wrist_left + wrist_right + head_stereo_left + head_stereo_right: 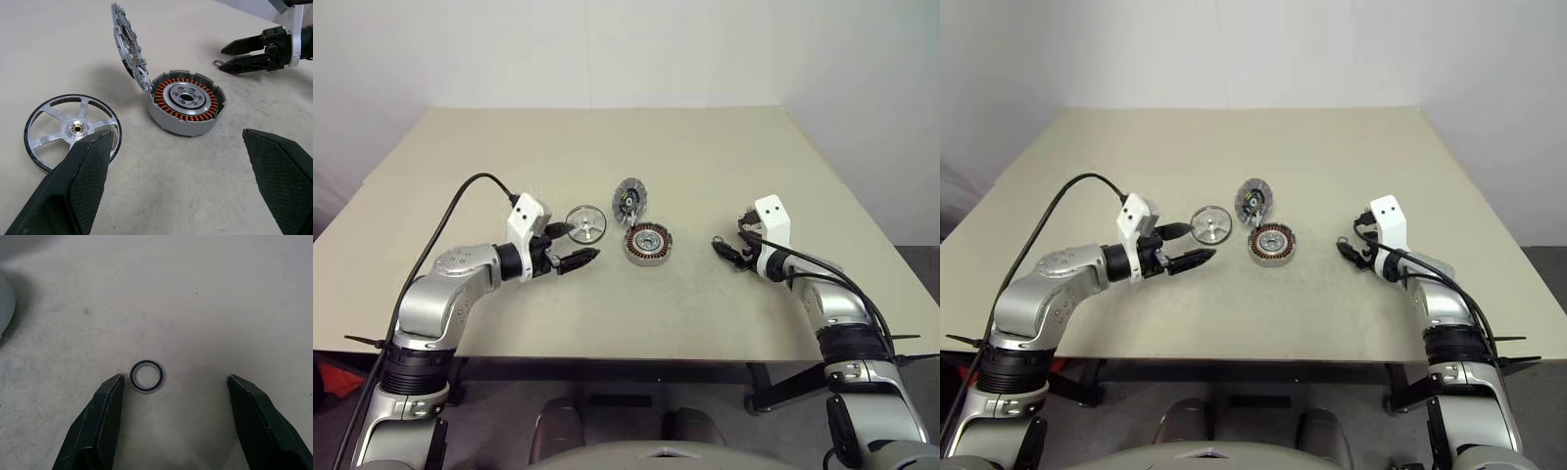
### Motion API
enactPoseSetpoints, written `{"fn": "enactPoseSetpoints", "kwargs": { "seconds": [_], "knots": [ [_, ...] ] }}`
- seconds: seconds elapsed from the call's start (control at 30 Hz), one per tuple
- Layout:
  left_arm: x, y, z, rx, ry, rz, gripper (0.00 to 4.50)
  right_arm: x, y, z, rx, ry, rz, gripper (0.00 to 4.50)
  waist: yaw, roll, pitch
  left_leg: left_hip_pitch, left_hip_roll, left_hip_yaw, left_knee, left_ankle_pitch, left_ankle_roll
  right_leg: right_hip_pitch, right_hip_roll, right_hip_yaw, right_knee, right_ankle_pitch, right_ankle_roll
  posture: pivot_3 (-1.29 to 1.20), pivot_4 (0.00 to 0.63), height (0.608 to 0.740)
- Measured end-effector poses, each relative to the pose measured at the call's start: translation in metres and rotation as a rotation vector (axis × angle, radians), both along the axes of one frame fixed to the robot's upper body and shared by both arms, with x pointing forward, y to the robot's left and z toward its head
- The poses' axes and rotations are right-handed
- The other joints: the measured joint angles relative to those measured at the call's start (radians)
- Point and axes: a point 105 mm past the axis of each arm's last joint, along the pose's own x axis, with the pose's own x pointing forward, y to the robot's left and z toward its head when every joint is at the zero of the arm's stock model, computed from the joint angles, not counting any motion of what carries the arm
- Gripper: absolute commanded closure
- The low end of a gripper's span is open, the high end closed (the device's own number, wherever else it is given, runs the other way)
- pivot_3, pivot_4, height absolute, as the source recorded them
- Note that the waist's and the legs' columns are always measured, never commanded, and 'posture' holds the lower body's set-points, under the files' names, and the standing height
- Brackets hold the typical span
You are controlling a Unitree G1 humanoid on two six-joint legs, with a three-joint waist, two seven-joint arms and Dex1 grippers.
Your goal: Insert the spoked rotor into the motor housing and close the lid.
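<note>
Spoked rotor (pixel 72 128) lay flat on the worktop (pixel 705 157), just to the left of the motor housing (pixel 187 101), not touching it. Housing sat open, copper windings up, lid (pixel 128 43) tilted up on its hinge at the far edge. Nothing inserted yet.

My left gripper (pixel 576 247) was spread wide and empty, low over the worktop, right beside the rotor on its near-left side; in the left wrist view one finger (pixel 78 181) overlapped the rotor's near rim, but I couldn't tell if it touched. My right gripper (pixel 173 423) was also open and held nothing, well to the right of the housing, with a small thin ring (pixel 146 376) lying loose just ahead of its fingers.

Step in hand, as I judged it: grab the small ring with the right. To do it well, I'd bring one finger across so the ring sat between both, then close on its outer edges. Thin ring on a flat worktop gives little to bite on, so it could skid toward the housing. Keep it level. Close the right gripper on the ring and keep it clear of the upright lid until closing.
</note>
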Motion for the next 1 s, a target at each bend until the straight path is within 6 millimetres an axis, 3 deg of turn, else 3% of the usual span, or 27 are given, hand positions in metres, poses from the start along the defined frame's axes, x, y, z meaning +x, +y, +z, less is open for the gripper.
{"fn": "enactPoseSetpoints", "kwargs": {
  "seconds": [0.2, 0.23, 0.33, 0.53, 0.83, 1.0],
  "knots": [
    [0.002, 0.004, 0.0, 0.014, -0.009, 0.017, 0.02, 0.001, 0.0, -0.001, -0.003, 0.001, -0.01, 0.72, 0.0, 0.0, 0.0, 0.002, 0.0, 0.0, 0.0, 0.0, 0.0, 0.002, 0.0, 0.0, 0.0, 0.0, 0.0, 0.0, 0.0, 0.74],
    [0.003, 0.005, 0.0, 0.016, -0.01, 0.021, 0.0, 0.001, 0.001, -0.002, -0.002, 0.001, -0.01, 0.91, 0.0, 0.0, 0.0, 0.003, 0.0, 0.0, 0.0, 0.0, 0.0, 0.003, 0.0, 0.0, 0.0, 0.0, 0.0, 0.0, 0.0, 0.74],
    [0.003, 0.006, 0.0, 0.018, -0.014, 0.025, 0.0, 0.001, 0.001, -0.002, -0.002, 0.001, -0.014, 1.65, 0.0, 0.0, 0.0, 0.003, 0.0, 0.0, 0.0, 0.0, 0.0, 0.003, 0.0, 0.0, 0.0, 0.0, 0.0, 0.0, 0.0, 0.74],
    [0.005, 0.009, 0.0, 0.025, -0.023, 0.037, 0.0, 0.003, 0.001, -0.001, 0.003, 0.0, -0.018, 3.82, -0.002, 0.0, 0.0, 0.004, 0.0, 0.0, 0.0, 0.0, 0.0, 0.003, 0.0, 0.0, 0.0, 0.0, 0.0, 0.0, 0.0, 0.74],
    [0.008, 0.014, -0.002, 0.028, -0.019, 0.055, 0.0, 0.004, 0.003, 0.0, 0.013, 0.002, -0.011, 3.85, -0.002, 0.0, 0.0, 0.004, 0.0, 0.0, 0.001, 0.0, -0.001, 0.003, 0.0, 0.0, 0.001, 0.0, 0.0, 0.0, 0.0, 0.74],
    [0.007, 0.014, -0.002, 0.022, -0.014, 0.048, 0.0, 0.004, 0.035, 0.024, 0.063, -0.066, 0.12, 3.85, -0.002, 0.0, 0.0, 0.004, 0.0, 0.0, 0.0, 0.0, 0.0, 0.003, 0.0, 0.0, 0.002, 0.0, 0.0, 0.0, 0.0, 0.74]
  ]
}}
